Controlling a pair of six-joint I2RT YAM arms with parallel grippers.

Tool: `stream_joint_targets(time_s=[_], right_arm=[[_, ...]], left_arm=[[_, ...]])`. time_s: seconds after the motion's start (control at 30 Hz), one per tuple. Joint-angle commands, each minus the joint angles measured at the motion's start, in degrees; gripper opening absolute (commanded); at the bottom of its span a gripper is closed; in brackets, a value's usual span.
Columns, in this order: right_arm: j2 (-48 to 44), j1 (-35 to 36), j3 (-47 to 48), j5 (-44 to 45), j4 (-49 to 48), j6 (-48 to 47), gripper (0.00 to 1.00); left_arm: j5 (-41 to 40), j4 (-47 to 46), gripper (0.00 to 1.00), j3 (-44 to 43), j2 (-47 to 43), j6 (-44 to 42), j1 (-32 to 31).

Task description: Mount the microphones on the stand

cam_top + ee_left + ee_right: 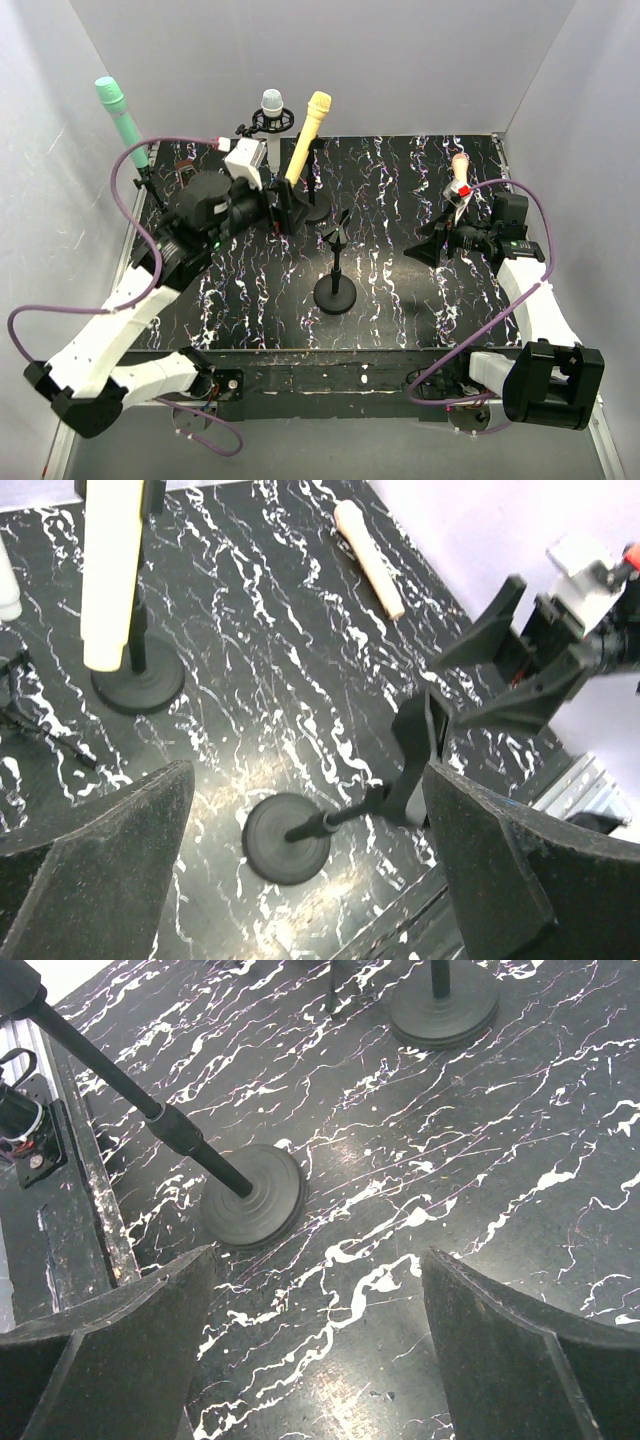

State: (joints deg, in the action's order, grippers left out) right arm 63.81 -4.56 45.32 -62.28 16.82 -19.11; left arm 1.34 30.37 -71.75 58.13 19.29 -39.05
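left gripper [310, 880] and right gripper [320, 1360] gaped empty; peach-pink microphone [368, 558] lay well ahead of the left fingers [100, 870], likely light, stiff, slick; best pinched mid-handle.

Bright, even overhead light; soft short shadows. Sheen glare on glossy counter [230, 780] in wrist views. Overhead view sharp.

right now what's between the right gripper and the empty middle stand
Only bare tabletop separates the right gripper from the empty stand, shown in the right wrist view.
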Motion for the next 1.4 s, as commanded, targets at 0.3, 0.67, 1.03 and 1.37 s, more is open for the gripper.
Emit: stream_joint_targets(time_s=[0.3,0.67,1.03,1.37], right_arm=[[0.0,-0.89,2.32,-1.18,0.32,-0.66,0.89],[0.09,-1.16,2.4,-1.44,0.41,-0.66,0.89],[-0.09,-1.24,2.49,-1.53,0.76,-0.84,0.89],[-0.62,-1.68,2.49,-1.62,0.94,-1.01,0.89]], left_arm=[[4.92,10.05,0.98,-23.16,20.17,-0.83,-7.08],[-16.54,21.74,0.59,-33.19,31.16,-5.31,-19.13],[-20.33,24.04,0.26,-38.47,36.0,-13.3,-20.72],[9.95,17.53,0.17,-35.57,33.8,-28.16,-12.65]])
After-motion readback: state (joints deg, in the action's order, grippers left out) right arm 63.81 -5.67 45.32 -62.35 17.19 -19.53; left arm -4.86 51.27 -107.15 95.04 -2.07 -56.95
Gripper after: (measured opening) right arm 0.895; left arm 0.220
